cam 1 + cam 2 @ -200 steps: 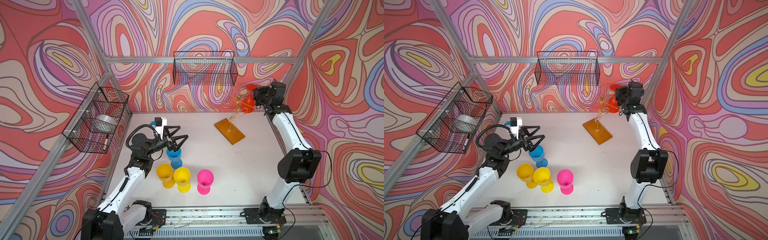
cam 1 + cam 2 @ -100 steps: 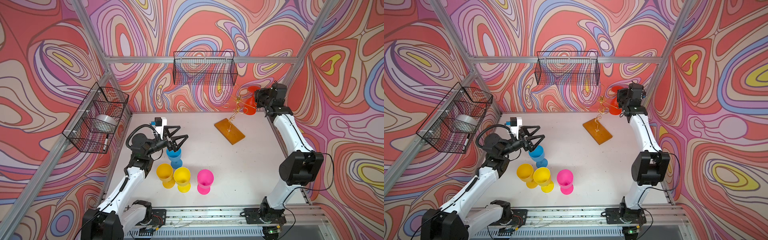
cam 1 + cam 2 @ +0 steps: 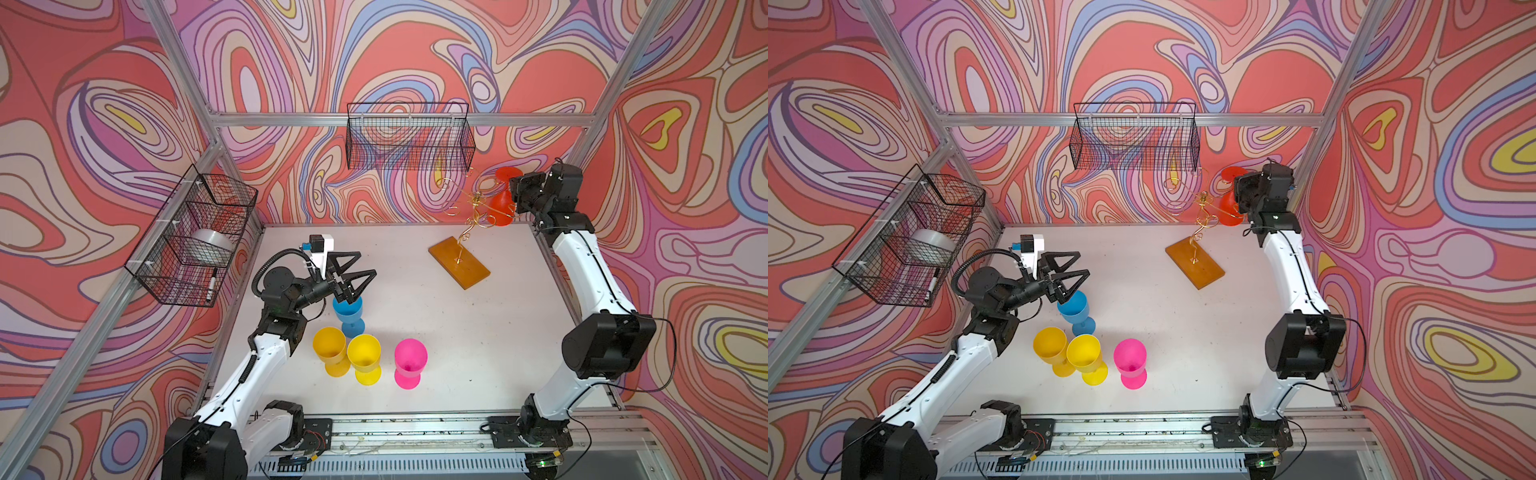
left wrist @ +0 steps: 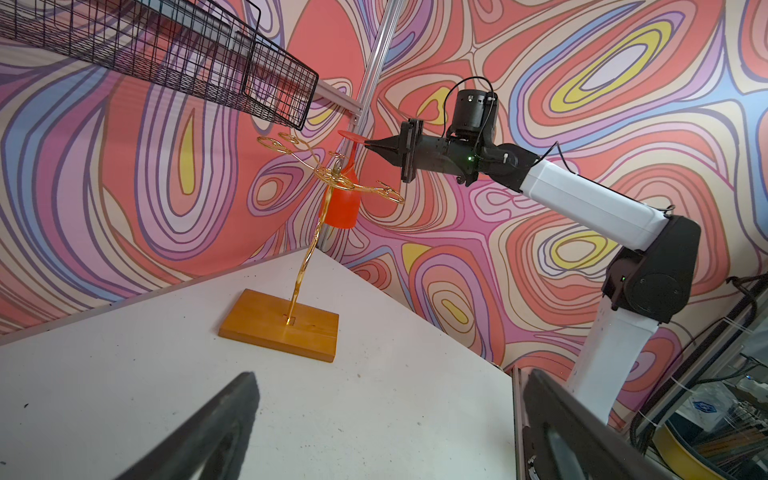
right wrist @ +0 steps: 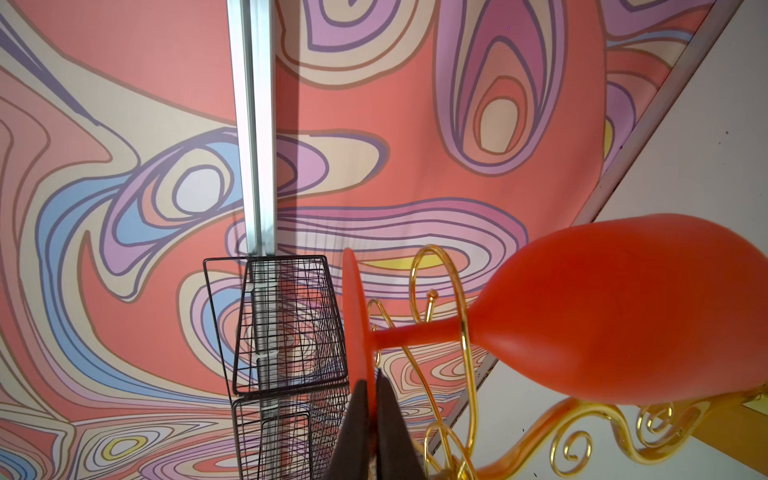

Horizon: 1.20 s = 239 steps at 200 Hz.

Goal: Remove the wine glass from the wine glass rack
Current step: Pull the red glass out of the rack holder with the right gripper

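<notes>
Only wrist views show right gripper [image 5: 372, 381] pinching wine glass [image 5: 623, 316] foot.

Swirly red-pink walls [image 3: 124, 124], aluminium frame [image 3: 399, 119], white tabletop [image 3: 457, 332]

orange-red wine glass [image 5: 623, 307]: smooth plastic with a soft, half-matt sheen is seen | thin gold wire wine glass rack [image 4: 302, 270]: polished glossy metal | amber rectangular base [image 4: 266, 328]: lacquered wood, shiny | white tabletop [image 4: 124, 374]: matt, finely speckled
</notes>
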Each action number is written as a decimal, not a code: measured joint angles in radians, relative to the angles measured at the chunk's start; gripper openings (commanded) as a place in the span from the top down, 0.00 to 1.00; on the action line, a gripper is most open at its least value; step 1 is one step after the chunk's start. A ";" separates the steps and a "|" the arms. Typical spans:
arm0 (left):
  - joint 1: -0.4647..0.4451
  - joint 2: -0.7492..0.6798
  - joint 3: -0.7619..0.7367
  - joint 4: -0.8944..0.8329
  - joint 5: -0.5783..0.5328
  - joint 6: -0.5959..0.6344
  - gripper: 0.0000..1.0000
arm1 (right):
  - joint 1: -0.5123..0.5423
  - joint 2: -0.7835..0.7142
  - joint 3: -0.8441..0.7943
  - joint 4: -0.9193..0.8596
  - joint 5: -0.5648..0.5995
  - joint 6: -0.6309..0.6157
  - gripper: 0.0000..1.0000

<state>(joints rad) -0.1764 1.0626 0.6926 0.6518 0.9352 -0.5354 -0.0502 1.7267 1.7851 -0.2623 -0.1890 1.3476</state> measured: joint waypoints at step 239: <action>0.000 0.007 0.000 -0.043 0.000 0.013 0.00 | 0.032 0.211 0.167 0.136 -0.099 -0.027 1.00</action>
<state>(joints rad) -0.1764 1.0698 0.6926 0.6090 0.9348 -0.5228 -0.0185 1.9377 1.9526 -0.1265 -0.2882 1.3201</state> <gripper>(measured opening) 0.998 0.049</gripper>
